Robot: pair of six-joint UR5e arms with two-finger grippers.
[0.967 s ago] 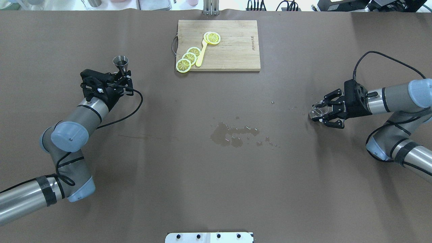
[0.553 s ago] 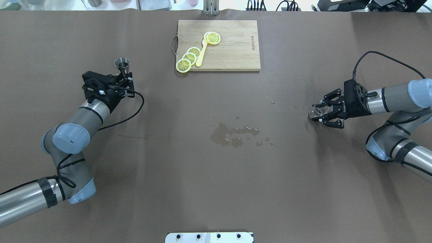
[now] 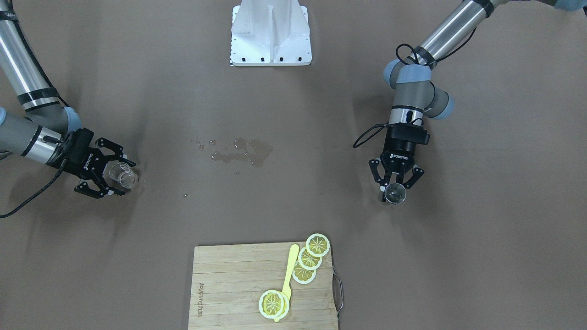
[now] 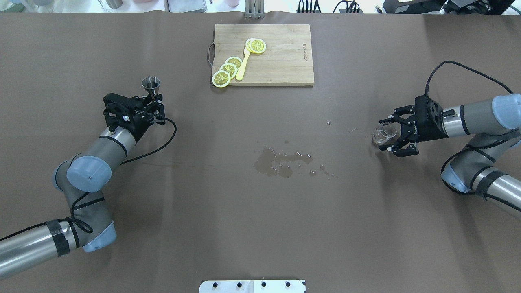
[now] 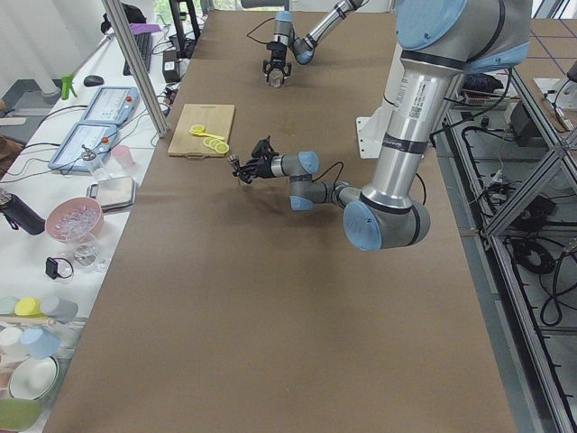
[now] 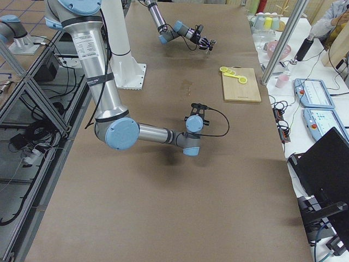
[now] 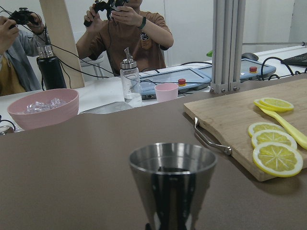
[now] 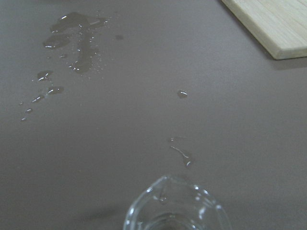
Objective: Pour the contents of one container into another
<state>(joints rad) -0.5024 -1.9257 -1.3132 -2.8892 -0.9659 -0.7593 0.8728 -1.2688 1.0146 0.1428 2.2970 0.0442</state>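
The steel jigger (image 4: 151, 84) stands upright with my left gripper (image 4: 154, 101) shut on its waist, at the table's left. It fills the bottom of the left wrist view (image 7: 172, 187), its inside dark. From the front, the jigger (image 3: 395, 193) hangs below my left gripper (image 3: 397, 182). The clear glass beaker (image 4: 384, 134) sits between the fingers of my right gripper (image 4: 387, 136), which is opening around it at the far right. Only its rim and pouring lip (image 8: 175, 208) show in the right wrist view. In the front view the beaker (image 3: 123, 175) looks slightly tilted.
A puddle of spilled liquid (image 4: 281, 160) with scattered drops lies mid-table between the arms. A wooden cutting board (image 4: 285, 61) with lemon slices (image 4: 228, 69) and a yellow utensil (image 4: 243, 65) sits at the far edge. Operators stand beyond the table.
My left gripper has carried the jigger a little to the right and toward the robot. My right gripper has opened wider around the beaker, which now shows more from the side.
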